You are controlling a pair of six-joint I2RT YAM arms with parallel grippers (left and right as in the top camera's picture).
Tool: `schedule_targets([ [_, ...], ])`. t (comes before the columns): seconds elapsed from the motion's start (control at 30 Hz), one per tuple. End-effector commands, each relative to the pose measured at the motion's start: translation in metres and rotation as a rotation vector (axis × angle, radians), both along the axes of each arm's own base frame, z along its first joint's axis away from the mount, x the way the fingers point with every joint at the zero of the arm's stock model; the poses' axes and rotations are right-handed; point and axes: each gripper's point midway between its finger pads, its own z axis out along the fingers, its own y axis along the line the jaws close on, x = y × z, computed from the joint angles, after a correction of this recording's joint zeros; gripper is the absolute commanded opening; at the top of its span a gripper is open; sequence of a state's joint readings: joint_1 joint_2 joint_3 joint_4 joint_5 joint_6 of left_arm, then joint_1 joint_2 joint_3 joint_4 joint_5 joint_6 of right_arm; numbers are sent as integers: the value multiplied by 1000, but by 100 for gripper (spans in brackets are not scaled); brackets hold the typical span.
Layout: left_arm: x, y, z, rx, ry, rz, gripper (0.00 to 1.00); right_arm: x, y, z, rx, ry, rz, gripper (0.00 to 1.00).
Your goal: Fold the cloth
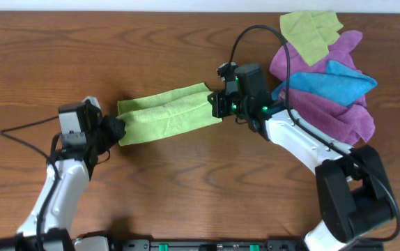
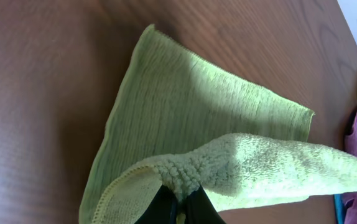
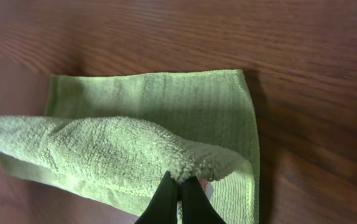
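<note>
The lime-green cloth (image 1: 166,111) lies stretched across the middle of the wooden surface (image 1: 186,188), between the two arms. The left claw (image 1: 116,130) is pinched tight on its left edge, the right claw (image 1: 216,104) clamped likewise on its right edge, lifting a fuzzy top layer over the flat one beneath. At the far right corner a purple cloth (image 1: 325,108), blue cloth (image 1: 339,80) and olive cloth (image 1: 310,31) are heaped together
</note>
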State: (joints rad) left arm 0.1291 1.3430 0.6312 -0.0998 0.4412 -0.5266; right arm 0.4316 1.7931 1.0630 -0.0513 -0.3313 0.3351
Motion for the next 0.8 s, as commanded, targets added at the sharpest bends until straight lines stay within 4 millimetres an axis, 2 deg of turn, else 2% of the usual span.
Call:
schedule_targets([
  [0.0, 15, -3, 6, -3, -16, -44, 6, 9, -8, -3, -19, -5, -61, 1],
  [0.2, 10, -6, -11, -17, 56, -70, 6, 7, -11, -5, -21, 11, -62, 2],
  [0.37, -11, -8, -25, -7, 148, -98, 6, -10, -15, -20, -50, 105, -49, 2],
  [0.47, -16, -3, -29, 16, 178, -81, 5, -18, -19, -27, -70, 145, -49, 2],
  [0.77, -10, 13, -32, 109, 165, -41, 5, -25, -21, -37, -95, 179, -38, 2],
])
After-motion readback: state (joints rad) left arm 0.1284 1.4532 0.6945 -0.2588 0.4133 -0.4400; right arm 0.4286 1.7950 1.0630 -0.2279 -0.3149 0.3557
